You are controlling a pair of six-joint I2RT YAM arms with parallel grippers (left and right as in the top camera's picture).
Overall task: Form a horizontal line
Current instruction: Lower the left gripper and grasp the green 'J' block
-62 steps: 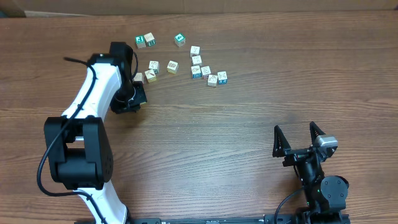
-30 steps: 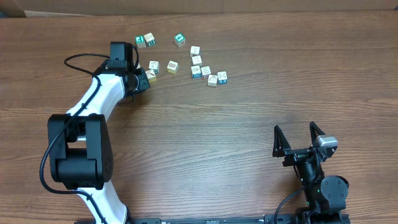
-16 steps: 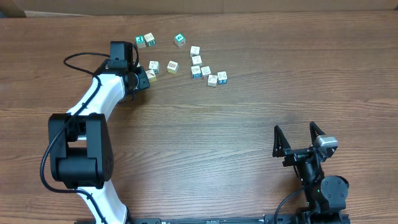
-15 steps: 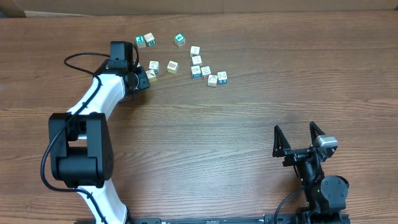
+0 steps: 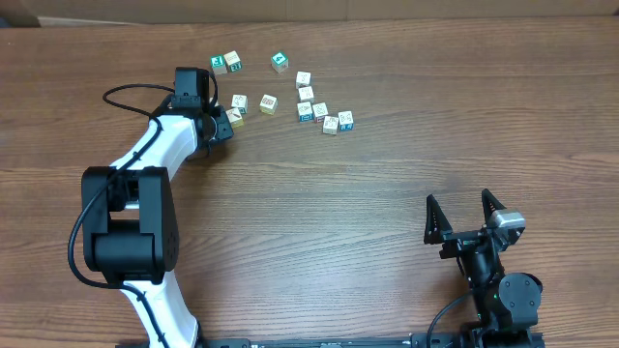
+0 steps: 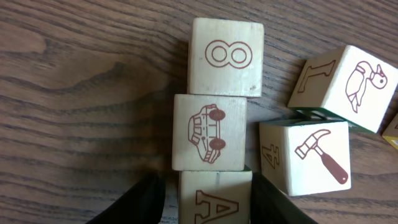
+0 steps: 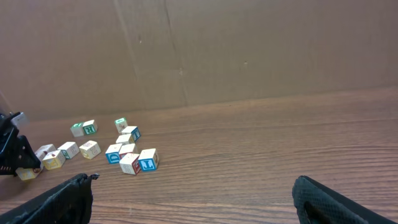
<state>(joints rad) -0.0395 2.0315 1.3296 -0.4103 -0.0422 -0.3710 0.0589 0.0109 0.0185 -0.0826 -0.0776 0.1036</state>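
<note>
The left arm (image 5: 145, 159) reaches over the left part of the tabletop (image 5: 387, 193) toward its far edge. The left gripper (image 5: 222, 124) is low over the wood there. In the left wrist view its jaws stand apart on either side of a block printed with the letter A (image 6: 216, 200). A dark sliver shows between one finger (image 6: 140, 200) and that block, so the jaws are not pressed onto it.

The row of blocks (image 6: 210, 130) starts at the gripper and lies near the far edge, left of the middle. It is made of the A block, a car block (image 6: 209, 132) and a block marked 8 (image 6: 226, 56). They touch face to face, with the 8 block set slightly off to one side. A hammer block (image 6: 305, 155) sits just beside the car block, and a tilted bird block (image 6: 342, 87) lies near it.

Further right along the far edge, loose blocks are scattered. There are two green ones (image 5: 219, 64) together, another green one (image 5: 280, 62) apart from them, and a small cluster with blue faces (image 5: 345, 120).

The right gripper (image 5: 457, 197) is near the front edge toward the right corner, well apart from every block. Its jaws are spread wide around nothing.
</note>
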